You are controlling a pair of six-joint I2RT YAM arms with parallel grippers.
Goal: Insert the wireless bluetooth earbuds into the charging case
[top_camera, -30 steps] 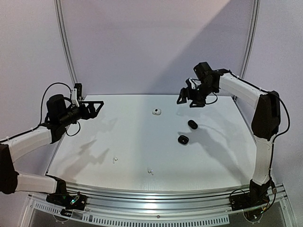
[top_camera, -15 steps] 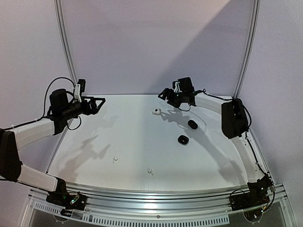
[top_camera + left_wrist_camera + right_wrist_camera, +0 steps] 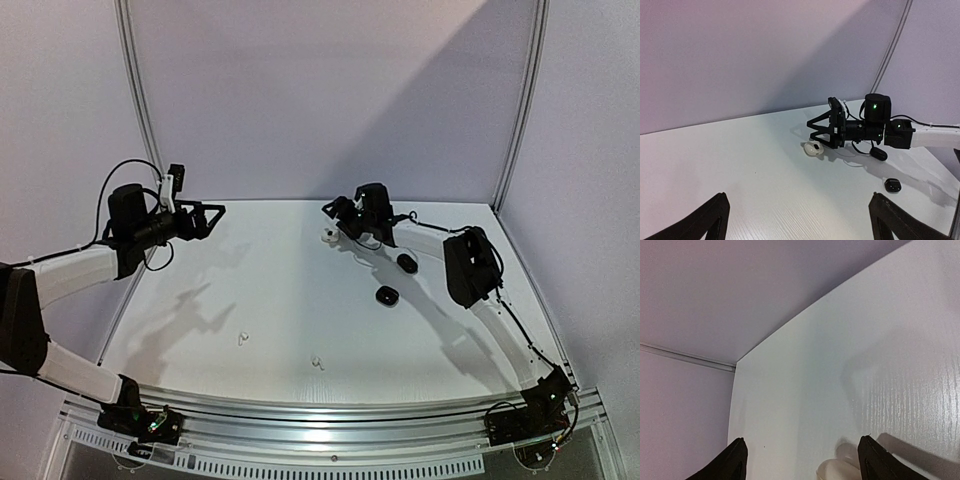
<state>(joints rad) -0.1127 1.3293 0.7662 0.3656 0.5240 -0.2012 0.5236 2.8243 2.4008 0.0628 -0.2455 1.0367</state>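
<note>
Two white earbuds (image 3: pixel 241 338) (image 3: pixel 317 363) lie near the table's front. An open white charging case (image 3: pixel 329 236) sits at the back middle; it also shows in the left wrist view (image 3: pixel 814 148) and at the bottom edge of the right wrist view (image 3: pixel 837 470). Two black cases (image 3: pixel 407 263) (image 3: pixel 387 295) lie to its right. My right gripper (image 3: pixel 335 212) is open and empty, hovering just behind and above the white case. My left gripper (image 3: pixel 205 215) is open and empty, held high at the back left. No black earbuds are in view.
The table (image 3: pixel 200 300) is white, with a back wall and metal posts (image 3: pixel 140 120) at the rear corners. The right arm (image 3: pixel 465 262) stretches across the back right, over the black cases. A cable loops by the left arm (image 3: pixel 130 170).
My right gripper has swung left along the back of the table, from right of centre to just above the white case. My left gripper has edged slightly right.
</note>
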